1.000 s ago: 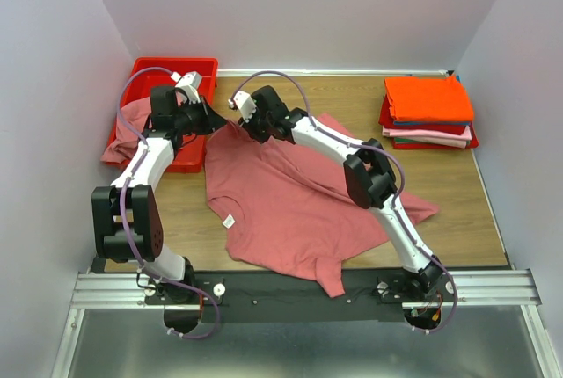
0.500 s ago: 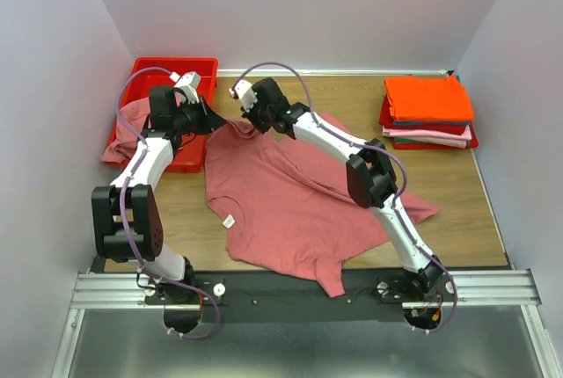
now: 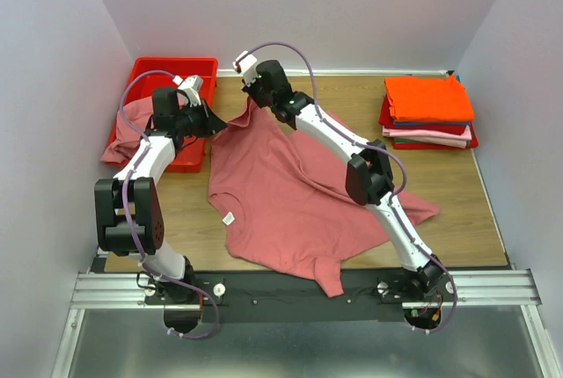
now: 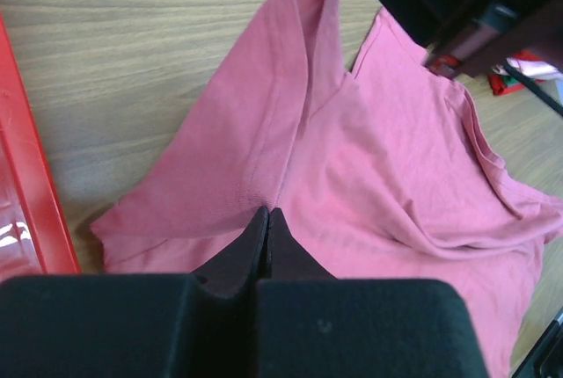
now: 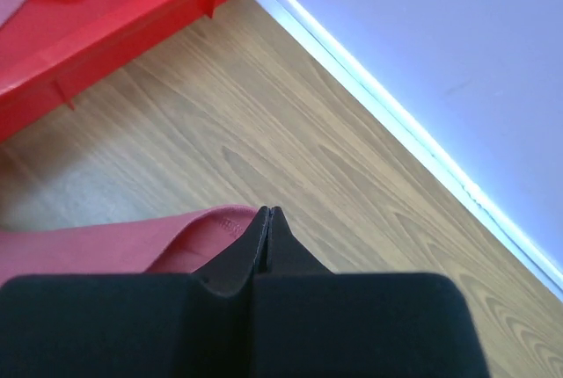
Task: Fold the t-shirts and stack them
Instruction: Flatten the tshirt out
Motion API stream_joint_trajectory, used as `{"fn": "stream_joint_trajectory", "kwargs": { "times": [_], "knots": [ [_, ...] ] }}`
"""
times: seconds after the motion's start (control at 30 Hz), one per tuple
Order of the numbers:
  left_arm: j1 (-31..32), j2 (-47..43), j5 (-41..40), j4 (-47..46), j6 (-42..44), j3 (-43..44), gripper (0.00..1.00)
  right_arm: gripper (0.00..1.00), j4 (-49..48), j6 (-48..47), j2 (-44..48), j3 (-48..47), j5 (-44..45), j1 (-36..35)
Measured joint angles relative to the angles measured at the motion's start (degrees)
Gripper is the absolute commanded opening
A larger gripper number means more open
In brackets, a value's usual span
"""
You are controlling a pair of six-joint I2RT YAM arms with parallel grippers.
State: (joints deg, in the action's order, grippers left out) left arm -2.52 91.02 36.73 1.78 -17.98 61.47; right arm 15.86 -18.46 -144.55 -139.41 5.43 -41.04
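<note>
While mostly flat on the table [image 3: 466, 193], rose-pink t-shirt [image 3: 281, 198], far edge tight in closed left gripper [image 4: 268, 215] and right gripper [image 5: 268, 213]

Rose-pink shirt [image 3: 273, 202]; red bin [image 3: 176, 63]; orange stack [image 3: 428, 97], maybe red-based.

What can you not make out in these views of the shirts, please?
Stack, top view: orange shirt covers the lower ones.
Neck tag, top view: too small to read.
Draped shirt on red bin, top view: left arm hides part.
Right wrist: right gripper hides its grip on the rose shirt.
</note>
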Motion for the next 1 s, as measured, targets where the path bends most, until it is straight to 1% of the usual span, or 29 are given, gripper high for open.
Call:
{"fn": "stream_joint_trajectory", "kwargs": {
  "times": [0.07, 0.1, 0.23, 0.27, 0.3, 0.5, 0.6, 0.73, 0.83, 0.93, 1.0],
  "knots": [
    [0.0, 0.2, 0.1, 0.0, 0.0, 0.0, 0.00, 0.00, -1.8, 0.1, -1.8, -0.3, 0.9, 0.0],
    [0.0, 0.4, 0.2, 0.0, 0.0, 0.0, 0.00, 0.05, -2.6, 0.2, -2.5, -0.3, 1.2, 0.0],
    [0.0, 1.5, 0.4, 0.0, 0.0, 0.7, 0.00, 0.35, -4.4, 1.1, -6.1, -0.6, 2.9, 0.0],
    [0.0, 1.7, 0.4, 0.0, -0.2, 1.0, 0.00, 0.39, -4.5, 1.5, -6.8, -0.6, 3.6, 0.0],
    [0.0, 2.0, 0.4, 0.0, -0.3, 1.2, 0.00, 0.41, -4.5, 2.1, -7.5, -0.6, 4.3, 0.0],
    [0.0, 3.6, 0.4, -0.6, -3.6, 4.6, 0.00, 0.42, -5.5, 4.3, -6.8, 0.6, 5.4, 1.4],
    [-0.3, 5.4, 0.4, -2.5, -6.0, 7.0, 0.00, 0.42, -5.7, 5.6, -3.8, 4.0, 5.3, 3.3],
    [-0.8, 9.1, 0.4, -3.8, -8.4, 10.7, 0.00, 0.42, -5.2, 6.8, 2.0, 9.7, 1.8, 8.1],
    [-0.9, 11.0, 0.4, -4.3, -9.4, 11.9, 0.00, 0.45, -3.6, 7.0, 8.4, 16.6, -6.8, 14.0],
    [-0.9, 11.4, 0.6, -4.3, -9.9, 12.0, 0.00, 0.45, 0.0, 4.0, 13.8, 23.8, -21.5, 19.6],
    [-0.8, 11.4, 0.8, -4.4, -10.0, 12.0, 0.00, 0.45, 2.2, 1.8, 15.9, 27.6, -27.0, 21.9]
  ]
}}
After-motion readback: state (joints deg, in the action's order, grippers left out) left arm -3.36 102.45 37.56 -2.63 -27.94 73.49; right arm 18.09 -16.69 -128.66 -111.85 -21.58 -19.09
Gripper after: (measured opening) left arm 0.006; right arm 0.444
